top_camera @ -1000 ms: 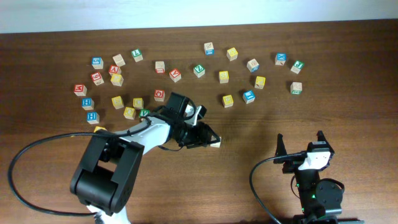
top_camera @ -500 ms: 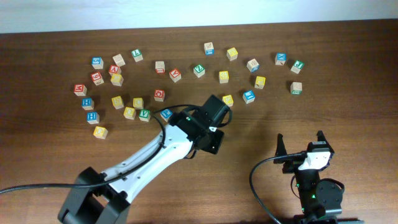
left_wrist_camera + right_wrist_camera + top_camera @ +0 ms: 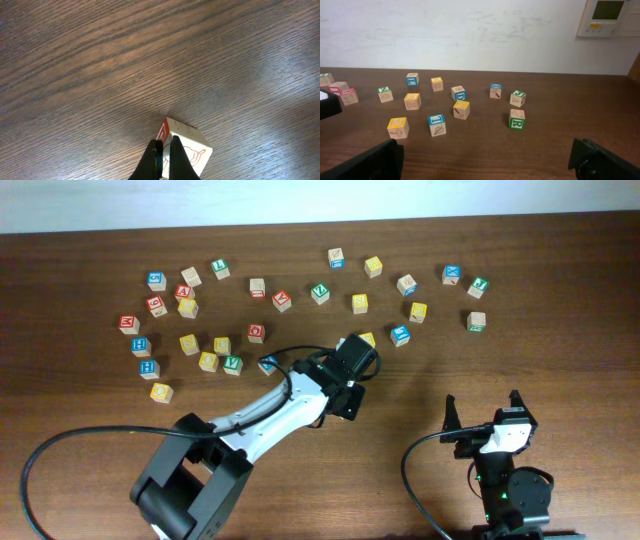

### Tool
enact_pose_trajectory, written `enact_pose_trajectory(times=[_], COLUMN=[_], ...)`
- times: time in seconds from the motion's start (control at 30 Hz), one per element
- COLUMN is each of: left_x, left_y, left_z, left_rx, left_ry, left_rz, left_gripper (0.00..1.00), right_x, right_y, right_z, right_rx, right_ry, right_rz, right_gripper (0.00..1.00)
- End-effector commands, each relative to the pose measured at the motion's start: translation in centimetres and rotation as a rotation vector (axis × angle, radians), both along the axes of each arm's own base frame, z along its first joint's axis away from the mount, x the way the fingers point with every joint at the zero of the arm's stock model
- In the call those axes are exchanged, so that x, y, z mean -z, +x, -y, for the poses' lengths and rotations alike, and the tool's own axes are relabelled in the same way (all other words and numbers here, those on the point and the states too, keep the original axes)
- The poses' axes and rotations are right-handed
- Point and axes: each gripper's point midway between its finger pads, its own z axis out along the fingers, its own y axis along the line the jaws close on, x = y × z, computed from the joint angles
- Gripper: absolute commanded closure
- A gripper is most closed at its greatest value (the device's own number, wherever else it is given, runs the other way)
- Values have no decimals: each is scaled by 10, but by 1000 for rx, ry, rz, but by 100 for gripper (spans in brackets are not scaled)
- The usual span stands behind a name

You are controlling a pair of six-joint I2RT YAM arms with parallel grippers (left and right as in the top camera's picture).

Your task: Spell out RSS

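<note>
The cube with a green "R" [image 3: 517,123] stands at the table's right, also in the overhead view [image 3: 476,322]. Several yellow-faced cubes, such as one [image 3: 367,340] and another [image 3: 417,312], lie scattered at the back; their letters are too small to read. My left gripper [image 3: 165,145] is shut, its tips against a pale cube with a red letter and red drawing [image 3: 192,150]. In the overhead view the left gripper [image 3: 344,404] hides that cube. My right gripper [image 3: 483,412] is open and empty at the front right, far from the cubes.
Many red, blue, green and yellow cubes spread across the back of the table, a cluster at the left [image 3: 188,308] and a looser group at the right [image 3: 400,334]. The left arm's cable [image 3: 60,430] loops over the front left.
The left arm has swung its wrist to the right and over the gripper's spot. The pale cube seen at its tips before is now hidden under it. The right arm has not moved.
</note>
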Motion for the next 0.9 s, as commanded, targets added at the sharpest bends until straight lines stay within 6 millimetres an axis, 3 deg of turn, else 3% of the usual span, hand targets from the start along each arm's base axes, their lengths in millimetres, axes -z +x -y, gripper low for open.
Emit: enact_pose_trajectory(times=[0.0, 0.13, 0.3, 0.4, 0.43, 0.47, 0.67, 0.87], left_x=[18, 26, 24, -29, -47, -49, 4, 6], left_y=[4, 10, 11, 18, 15, 6, -13, -17], left_z=[-23, -47, -45, -29, -14, -2, -8, -5], left_rx=[-47, -105, -104, -89, -62, -33, -27, -9], left_ry=[53, 63, 56, -23, -113, -171, -79, -96], left_rz=[-24, -52, -53, -41, -55, -97, -217, -240], left_gripper=[100, 100, 100, 100, 100, 100, 100, 100], right_x=[3, 3, 3, 3, 3, 3, 3, 3], right_y=[0, 0, 0, 0, 0, 0, 0, 0], right_z=[1, 1, 1, 1, 1, 1, 1, 1], right_rx=[3, 3, 3, 3, 3, 3, 3, 3], right_ry=[4, 4, 4, 4, 4, 4, 4, 4], right_rz=[-6, -6, -6, -6, -6, -6, -6, -6], right_gripper=[2, 2, 2, 2, 2, 2, 2, 2])
